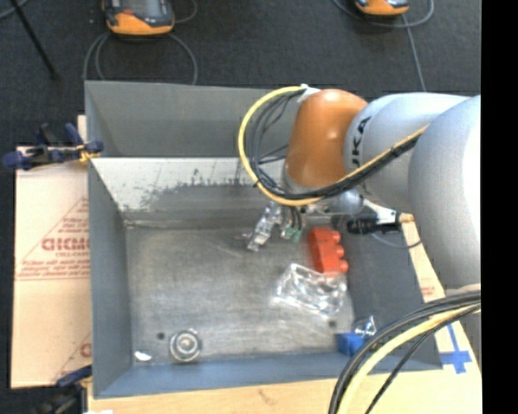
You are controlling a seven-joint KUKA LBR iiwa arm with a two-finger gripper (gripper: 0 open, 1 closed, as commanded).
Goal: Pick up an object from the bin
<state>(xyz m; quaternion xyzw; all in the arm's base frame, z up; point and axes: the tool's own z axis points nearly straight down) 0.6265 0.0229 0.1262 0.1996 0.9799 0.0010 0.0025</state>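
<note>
Approach stage, seemingly. Hovering with fingers [261, 232] low in bin [107, 267]; cannot tell whether spread or pressed together. Nearest candidate: red block [326, 249], just right of fingers. Next likely: shift right, straddle, close.

Red plastic block [326, 249]: on the bin [162, 121] floor, right of centre.
Clear plastic bag [307, 293]: crumpled, just below the block.
Round metal piece [185, 345]: near the lower left corner.
Small white scrap [142, 355]: beside the round metal piece, at the wall.
Orange-and-black device [139, 14] and second device [380, 6]: on the dark floor beyond the bin.
</note>
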